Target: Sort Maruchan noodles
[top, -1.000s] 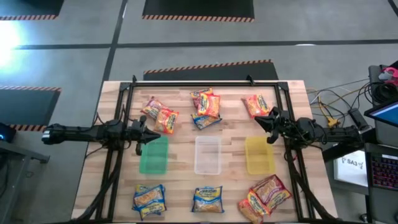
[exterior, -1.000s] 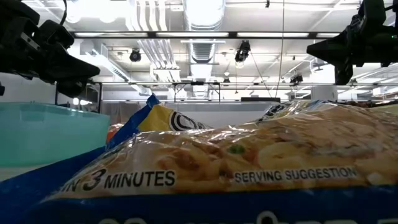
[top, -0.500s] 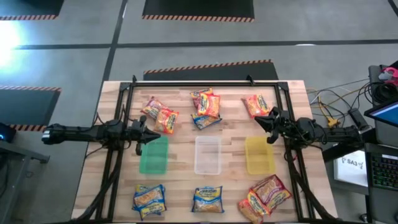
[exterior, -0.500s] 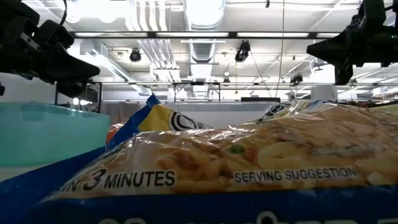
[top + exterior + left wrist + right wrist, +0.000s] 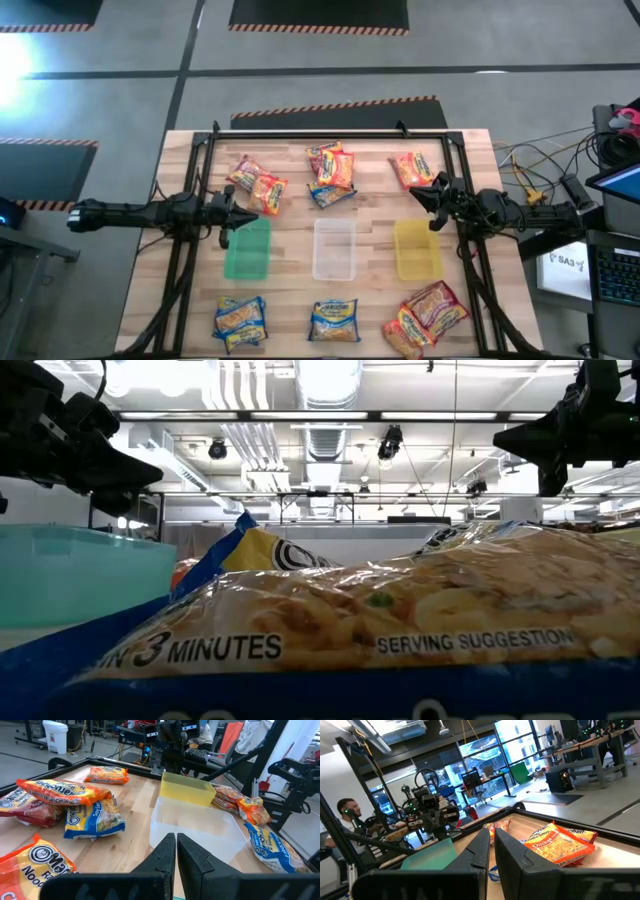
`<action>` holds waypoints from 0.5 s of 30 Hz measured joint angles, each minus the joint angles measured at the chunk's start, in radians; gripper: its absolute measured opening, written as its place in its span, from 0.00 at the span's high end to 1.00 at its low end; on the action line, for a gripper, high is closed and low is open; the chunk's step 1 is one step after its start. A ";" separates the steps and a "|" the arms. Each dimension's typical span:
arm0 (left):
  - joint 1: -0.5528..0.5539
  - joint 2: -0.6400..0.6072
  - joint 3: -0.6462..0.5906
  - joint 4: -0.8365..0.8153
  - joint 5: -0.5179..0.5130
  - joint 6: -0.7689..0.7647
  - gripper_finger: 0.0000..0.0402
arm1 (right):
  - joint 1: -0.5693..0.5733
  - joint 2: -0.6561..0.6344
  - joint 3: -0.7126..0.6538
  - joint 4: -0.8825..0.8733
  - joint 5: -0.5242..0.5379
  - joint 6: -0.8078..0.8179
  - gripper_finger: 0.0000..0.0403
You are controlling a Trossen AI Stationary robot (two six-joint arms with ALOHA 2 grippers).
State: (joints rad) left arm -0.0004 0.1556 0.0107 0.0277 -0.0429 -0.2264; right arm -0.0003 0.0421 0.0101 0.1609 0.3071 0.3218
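Place: robotics lab, open industrial hall | Ceiling: bare ducts (image 5: 325, 400) and strip lights | Floor: grey concrete with striped hazard tape (image 5: 335, 104) | Around the wooden worktop (image 5: 290, 225): cables (image 5: 540, 160), monitors (image 5: 472, 779), a seated person (image 5: 351, 815), other desks with equipment

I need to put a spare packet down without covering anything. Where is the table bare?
Bare wood lies between the green bin and clear bin, between the clear bin and yellow bin, and along the table's left edge. It is crowded at the far packet piles and the near right heap. The left pincer and right pincer hover beside the outer bins.
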 joint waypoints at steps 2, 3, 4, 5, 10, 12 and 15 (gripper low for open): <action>0.000 0.000 0.000 0.000 0.000 0.000 1.00 | 0.000 0.000 0.000 0.000 0.000 0.000 0.96; 0.000 0.000 0.000 0.000 0.000 0.000 1.00 | 0.000 0.000 0.000 0.000 0.000 0.000 0.96; 0.000 0.000 0.000 0.000 0.000 0.000 1.00 | 0.000 0.000 0.000 0.000 0.000 0.000 0.96; 0.000 0.000 0.000 0.000 0.000 0.000 1.00 | 0.000 0.000 0.000 0.000 0.000 0.000 0.96; 0.000 0.000 0.000 0.001 0.000 0.000 1.00 | 0.000 0.000 0.000 0.000 0.000 0.000 0.96; 0.000 0.000 0.000 0.001 0.000 0.000 1.00 | 0.000 0.000 0.000 0.000 0.000 0.000 0.96; 0.000 0.000 0.000 0.001 0.000 0.006 1.00 | 0.000 0.000 0.000 0.000 0.000 0.000 0.96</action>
State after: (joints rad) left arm -0.0003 0.1557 0.0105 0.0288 -0.0429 -0.2203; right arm -0.0003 0.0422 0.0101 0.1611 0.3073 0.3218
